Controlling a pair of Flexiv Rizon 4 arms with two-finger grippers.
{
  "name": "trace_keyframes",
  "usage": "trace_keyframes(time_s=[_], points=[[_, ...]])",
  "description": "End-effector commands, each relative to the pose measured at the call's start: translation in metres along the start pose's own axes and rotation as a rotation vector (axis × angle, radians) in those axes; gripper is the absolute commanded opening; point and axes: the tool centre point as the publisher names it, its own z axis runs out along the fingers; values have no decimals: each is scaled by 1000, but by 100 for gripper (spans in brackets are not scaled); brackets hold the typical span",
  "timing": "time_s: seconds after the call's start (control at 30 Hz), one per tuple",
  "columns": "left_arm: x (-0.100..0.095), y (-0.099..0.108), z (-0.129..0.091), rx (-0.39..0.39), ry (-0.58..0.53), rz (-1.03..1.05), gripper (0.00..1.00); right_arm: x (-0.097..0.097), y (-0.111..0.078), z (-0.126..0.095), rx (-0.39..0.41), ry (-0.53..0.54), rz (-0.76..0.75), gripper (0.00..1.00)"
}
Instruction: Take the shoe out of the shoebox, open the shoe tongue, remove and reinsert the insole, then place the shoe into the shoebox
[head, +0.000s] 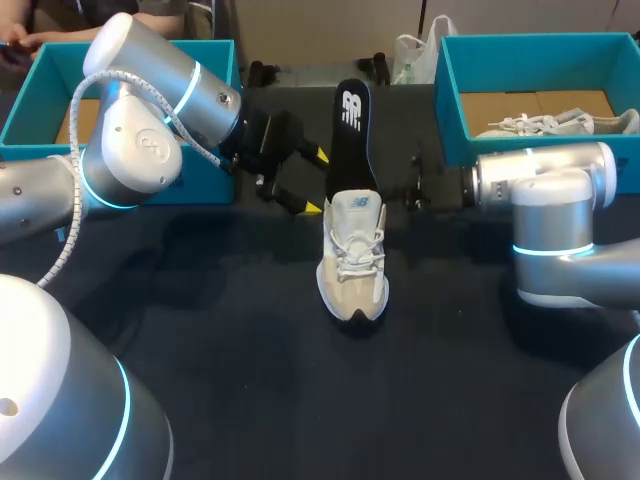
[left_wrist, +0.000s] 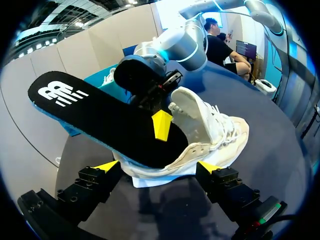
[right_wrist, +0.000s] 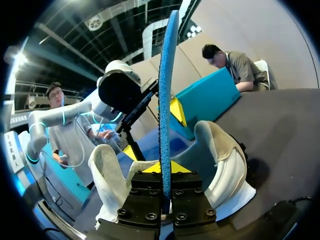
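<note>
- Right wrist view: right gripper (right_wrist: 161, 168) clamped tight on insole (right_wrist: 165, 90) standing up from sneaker (right_wrist: 227, 160).
- Left gripper (head: 315, 181) spread wide, holding nothing, beside sneaker heel, mid tabletop (head: 200, 300).

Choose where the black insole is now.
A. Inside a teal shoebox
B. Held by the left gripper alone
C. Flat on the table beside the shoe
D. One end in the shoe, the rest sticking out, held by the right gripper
D: the insole rises out of the shoe, and the right wrist view shows the right gripper shut on it.
</note>
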Motion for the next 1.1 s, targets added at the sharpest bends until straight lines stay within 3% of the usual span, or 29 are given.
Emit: trace_keyframes(time_s=[0.03,0.1,0.37,0.53,0.57,0.6,0.63,1.1], points=[[0,-1,0,-4,2,0,100,6,6,-1,-2,-14,-14,7],[0,-1,0,-4,2,0,100,7,11,0,1,-14,-23,20],[0,-1,0,-4,2,0,100,9,24,2,11,-17,-54,24],[0,-1,0,-4,2,0,100,6,31,3,24,-11,-60,20],[0,-1,0,-4,2,0,100,5,31,3,26,-7,-57,17],[0,-1,0,-4,2,0,100,4,30,3,28,0,-50,2],[0,-1,0,-4,2,0,100,3,29,3,30,12,-41,0],[0,-1,0,-4,2,0,100,4,3,5,66,33,50,0]])
